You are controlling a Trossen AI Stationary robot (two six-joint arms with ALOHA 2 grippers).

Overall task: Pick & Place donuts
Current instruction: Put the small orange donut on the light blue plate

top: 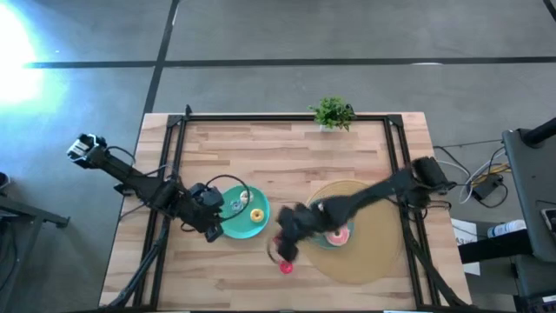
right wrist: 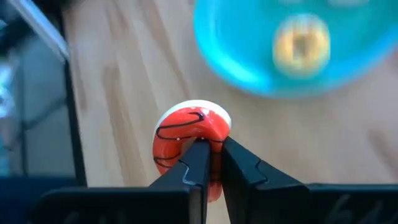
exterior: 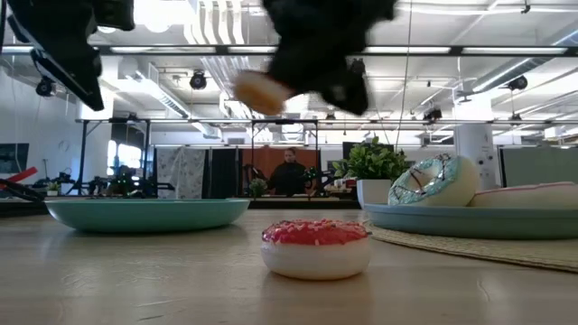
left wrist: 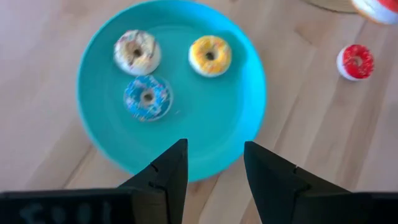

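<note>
Done: I count three donuts [left wrist: 209,55] on the left plate [top: 228,229] | Now: my right pincer [right wrist: 210,155] is squeezed on a red donut [right wrist: 189,134], mid-frame | Left pincer [left wrist: 213,163] open, holding nothing | Left: sprinkled red donut [exterior: 316,247] on bench [top: 261,156], more on right plate [exterior: 470,220].

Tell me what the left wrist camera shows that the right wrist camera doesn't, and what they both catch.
Only the left wrist view: the left gripper open over the teal plate, a white sprinkled donut and a blue donut on it, and a red sprinkled donut lying off the plate. Only the right wrist view: the right gripper shut on a red donut with dark lines. Both: the teal plate and the yellow donut on it.
</note>
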